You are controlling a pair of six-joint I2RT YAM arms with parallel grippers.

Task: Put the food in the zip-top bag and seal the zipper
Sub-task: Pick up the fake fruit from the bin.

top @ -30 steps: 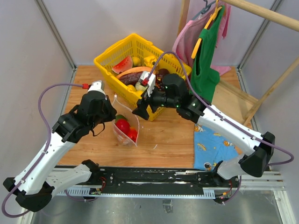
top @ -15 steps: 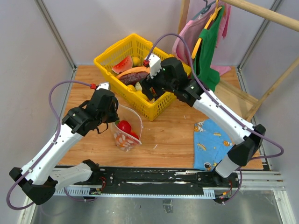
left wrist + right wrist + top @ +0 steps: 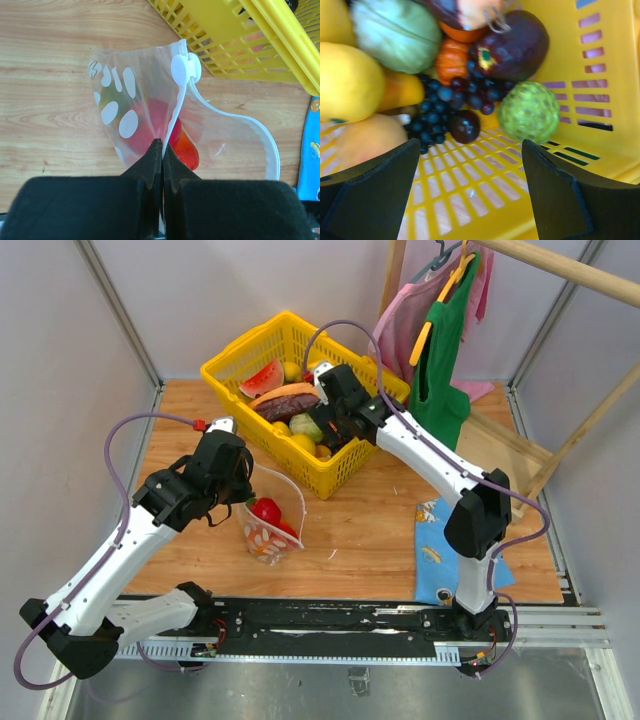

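We see L gripper (image 3: 161,146) clamped fully shut on the rim of the zip-top bag (image 3: 125,100). The bag sits open on the table (image 3: 50,50) just beside the yellow basket (image 3: 260,30), w/ red food (image 3: 159,122) inside. R gripper (image 3: 470,150) hangs wide open, empty, in the basket above dark grapes (image 3: 440,107).

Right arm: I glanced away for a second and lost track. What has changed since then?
The right gripper swung from in front of the yellow basket into it, jaws open above the food, holding nothing. The left gripper barely moved, still shut on the zip-top bag. The basket stayed put.
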